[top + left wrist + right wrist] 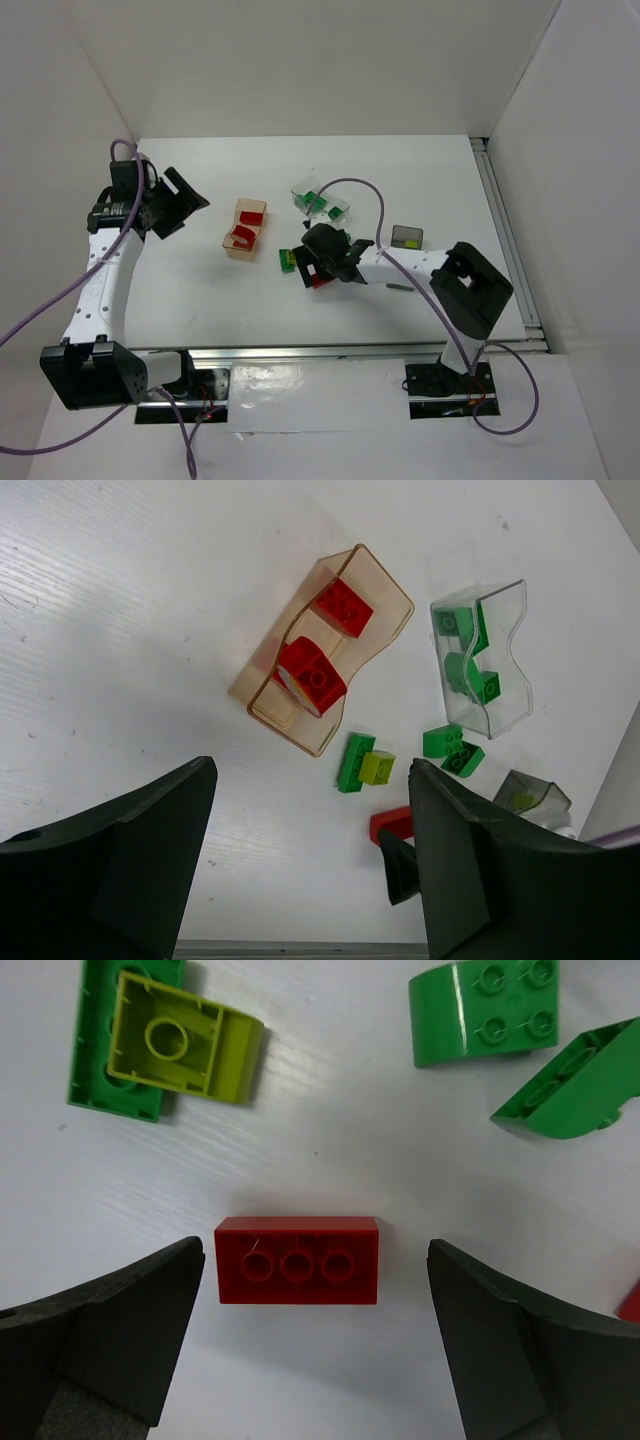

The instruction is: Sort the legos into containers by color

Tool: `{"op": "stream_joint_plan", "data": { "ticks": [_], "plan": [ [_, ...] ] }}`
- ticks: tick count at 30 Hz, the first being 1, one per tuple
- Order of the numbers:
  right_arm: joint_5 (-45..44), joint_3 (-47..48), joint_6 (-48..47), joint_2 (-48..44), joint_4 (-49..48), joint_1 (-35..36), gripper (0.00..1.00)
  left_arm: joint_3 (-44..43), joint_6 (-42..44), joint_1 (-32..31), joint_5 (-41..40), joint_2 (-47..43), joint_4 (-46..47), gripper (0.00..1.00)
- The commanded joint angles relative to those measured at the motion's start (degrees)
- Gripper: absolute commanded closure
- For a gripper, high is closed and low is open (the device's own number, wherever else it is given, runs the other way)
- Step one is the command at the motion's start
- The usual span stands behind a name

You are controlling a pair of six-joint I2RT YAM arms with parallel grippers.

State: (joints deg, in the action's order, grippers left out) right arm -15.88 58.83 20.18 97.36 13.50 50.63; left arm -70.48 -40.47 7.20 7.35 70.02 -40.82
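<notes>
My right gripper (322,268) is open and hangs low over the table, its fingers on either side of an upside-down red lego (297,1260) without touching it; the right wrist view shows the gripper (316,1255) centred on it. A tan container (246,230) holds three red legos (342,607). A clear container (320,203) holds green legos (465,665). A dark grey container (406,237) holds a yellow-green piece. My left gripper (185,200) is open and empty, raised at the far left, and is seen in its own wrist view (312,780).
Loose legos lie round the red one: a yellow-green brick (180,1038) on a green brick (100,1060), and two curved green bricks (480,1015) further right. A sliver of another red piece (630,1305) shows at the right edge. The table's metal rail (510,240) runs along the right.
</notes>
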Motion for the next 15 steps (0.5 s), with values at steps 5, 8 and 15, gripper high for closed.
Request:
{"op": "stream_joint_plan", "data": {
  "ticks": [5, 8, 15],
  "plan": [
    [3.2, 2.7, -3.6, 5.3, -0.2, 0.0, 0.00, 0.3, 0.4, -0.3, 1.3, -0.2, 2.0, 0.14],
    [2.7, 2.7, -3.6, 5.8, -0.8, 0.0, 0.08, 0.3, 0.4, -0.3, 1.3, -0.2, 2.0, 0.14],
    [0.4, 5.8, -3.0, 3.2, 1.8, 0.0, 0.50, 0.3, 0.4, -0.3, 0.7, 0.3, 2.5, 0.14]
  ]
}}
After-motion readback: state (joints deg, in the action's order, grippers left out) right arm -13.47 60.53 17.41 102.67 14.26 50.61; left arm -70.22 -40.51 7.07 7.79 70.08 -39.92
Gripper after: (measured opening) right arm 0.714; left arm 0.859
